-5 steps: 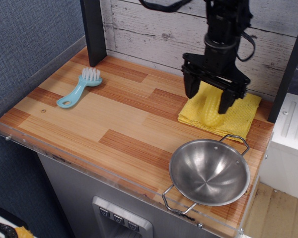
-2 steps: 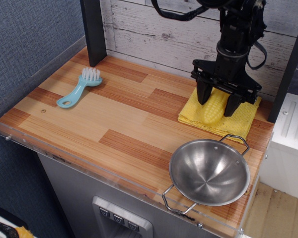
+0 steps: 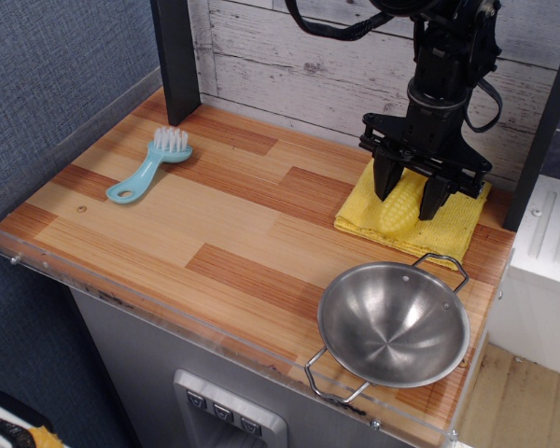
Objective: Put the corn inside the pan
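- End effector [image 3: 408, 198]: lowered over the corn [image 3: 401, 206], fingers straddling the cob; closure not confirmed, cannot tell.
- Corn lies on yellow cloth [image 3: 457, 224], rear of counter [image 3: 215, 233].
- Pan [image 3: 393, 323] empty, placed near, ready to receive it.

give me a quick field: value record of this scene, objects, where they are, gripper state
corn: lying on the yellow cloth, far right of the counter
gripper: lowered over the corn, one of its fingers on each side; grip not confirmed
pan: empty, near right corner
brush: blue, far left
task state: corn not yet in pan
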Motion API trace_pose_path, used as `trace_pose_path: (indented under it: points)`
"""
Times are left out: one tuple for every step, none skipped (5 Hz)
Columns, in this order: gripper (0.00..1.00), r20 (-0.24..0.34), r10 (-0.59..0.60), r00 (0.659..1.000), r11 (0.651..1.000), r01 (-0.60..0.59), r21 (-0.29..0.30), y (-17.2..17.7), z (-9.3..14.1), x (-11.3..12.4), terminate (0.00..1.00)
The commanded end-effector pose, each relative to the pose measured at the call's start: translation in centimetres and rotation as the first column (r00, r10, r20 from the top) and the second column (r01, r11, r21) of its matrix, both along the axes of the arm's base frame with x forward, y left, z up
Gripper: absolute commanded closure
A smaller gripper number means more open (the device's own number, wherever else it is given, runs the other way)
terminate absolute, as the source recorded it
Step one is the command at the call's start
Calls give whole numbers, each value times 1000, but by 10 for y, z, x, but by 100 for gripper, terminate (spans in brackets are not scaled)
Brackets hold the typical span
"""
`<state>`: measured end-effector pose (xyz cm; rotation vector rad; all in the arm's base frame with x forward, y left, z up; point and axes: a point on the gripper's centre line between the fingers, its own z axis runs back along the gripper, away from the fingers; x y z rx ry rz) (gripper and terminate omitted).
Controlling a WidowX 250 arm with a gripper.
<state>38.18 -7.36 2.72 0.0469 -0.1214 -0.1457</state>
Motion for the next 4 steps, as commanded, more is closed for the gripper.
trace_pose_path:
  points:
    - [100, 164, -99, 982, 994, 106, -36, 5, 91, -32, 0]
    - [100, 158, -170, 973, 984, 176, -26, 6, 102, -74, 0]
    - [100, 84, -233, 969, 970, 237, -54, 3, 83, -116, 0]
    - [100, 2, -314, 949, 944, 313, -101, -12, 54, -133, 0]
